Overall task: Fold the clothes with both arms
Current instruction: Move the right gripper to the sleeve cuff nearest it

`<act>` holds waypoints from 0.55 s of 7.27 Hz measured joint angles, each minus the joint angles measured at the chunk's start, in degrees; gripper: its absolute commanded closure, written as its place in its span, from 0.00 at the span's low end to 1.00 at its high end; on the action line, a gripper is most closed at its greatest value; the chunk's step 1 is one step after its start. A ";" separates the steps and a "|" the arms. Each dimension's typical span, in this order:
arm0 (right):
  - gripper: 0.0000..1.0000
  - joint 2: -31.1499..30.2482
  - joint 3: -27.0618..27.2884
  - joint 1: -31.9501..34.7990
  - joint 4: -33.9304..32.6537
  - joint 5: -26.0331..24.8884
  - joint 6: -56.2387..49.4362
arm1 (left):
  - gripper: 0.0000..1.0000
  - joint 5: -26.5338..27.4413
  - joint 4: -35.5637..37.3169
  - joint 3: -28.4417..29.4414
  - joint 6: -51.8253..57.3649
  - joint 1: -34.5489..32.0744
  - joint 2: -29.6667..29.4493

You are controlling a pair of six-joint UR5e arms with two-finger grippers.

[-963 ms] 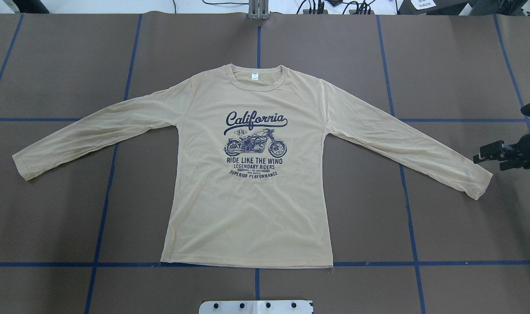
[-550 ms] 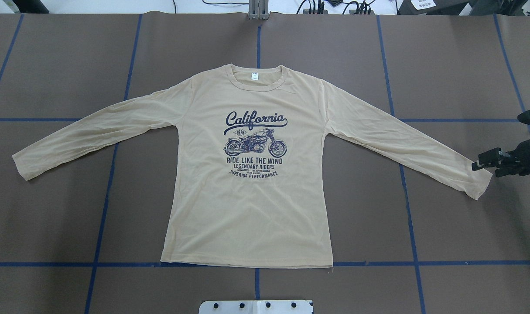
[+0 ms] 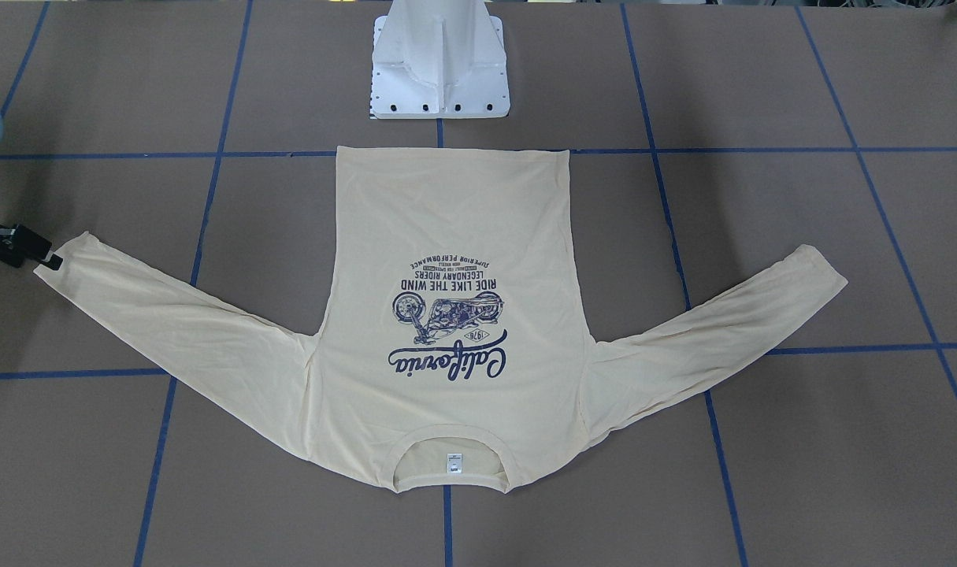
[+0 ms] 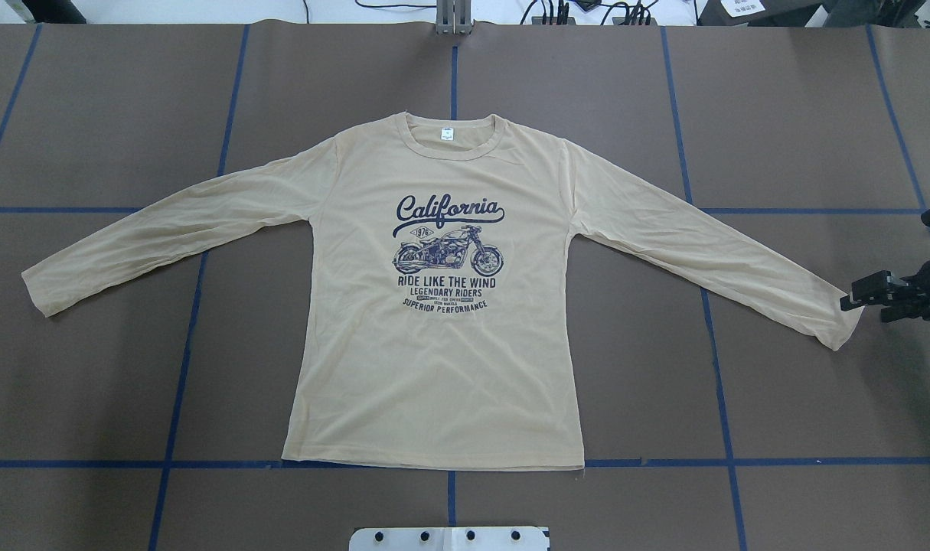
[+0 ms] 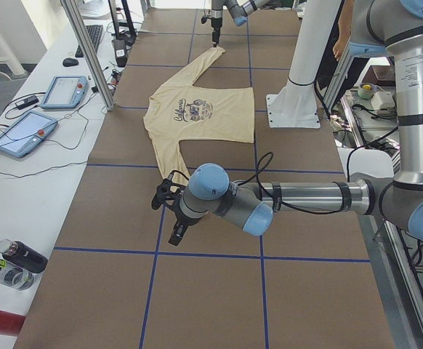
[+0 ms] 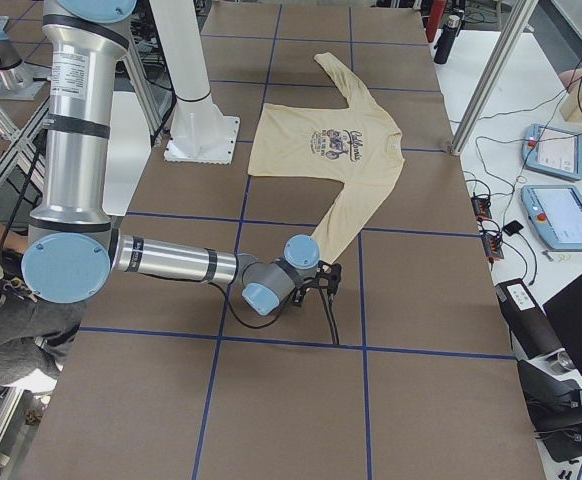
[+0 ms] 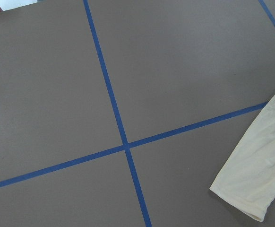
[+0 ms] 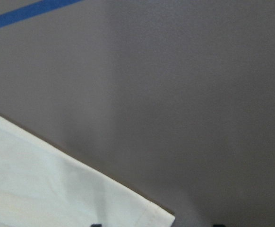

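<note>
Nothing is folded yet: the pale yellow long-sleeved printed T-shirt (image 4: 434, 367) lies flat on the brown bench (image 4: 89, 383). The right hand (image 4: 863, 300), jaws apart, sits at one cuff (image 4: 840, 325); the left hand (image 5: 169, 212) is open and empty, raised above the bench.

"California", "RIDE LIKE THE WIND", "LEGENDARY RIDERS", "SUPERIOR PERFORMANCE" in navy on the T-shirt (image 4: 442, 367) front.

Overhead view: from behind the robot, looking forward and down on the whole T-shirt (image 4: 434, 367), collar (image 4: 451, 149) far. Front-facing view: from across the table (image 3: 801, 472), steeply down, collar near, white pedestal (image 3: 440, 71) at top. Side views: from either table end, looking lengthwise, oblique and wide. Wrist views: close above the brown surface, each catching one sleeve cuff (image 7: 251, 189).
</note>
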 measured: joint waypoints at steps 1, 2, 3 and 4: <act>0.98 -0.09 0.02 0.00 0.00 0.00 0.10 | 0.00 0.00 0.00 0.00 0.02 0.00 0.00; 1.00 -0.05 0.02 -0.04 -0.01 0.04 0.69 | 0.00 0.00 0.00 0.03 0.09 0.00 0.00; 1.00 0.07 0.02 -0.06 -0.05 0.04 1.85 | 0.00 0.02 0.00 0.09 0.22 0.00 0.00; 1.00 0.22 0.01 -0.10 -0.06 0.08 2.76 | 0.00 0.06 0.00 0.14 0.38 0.00 0.00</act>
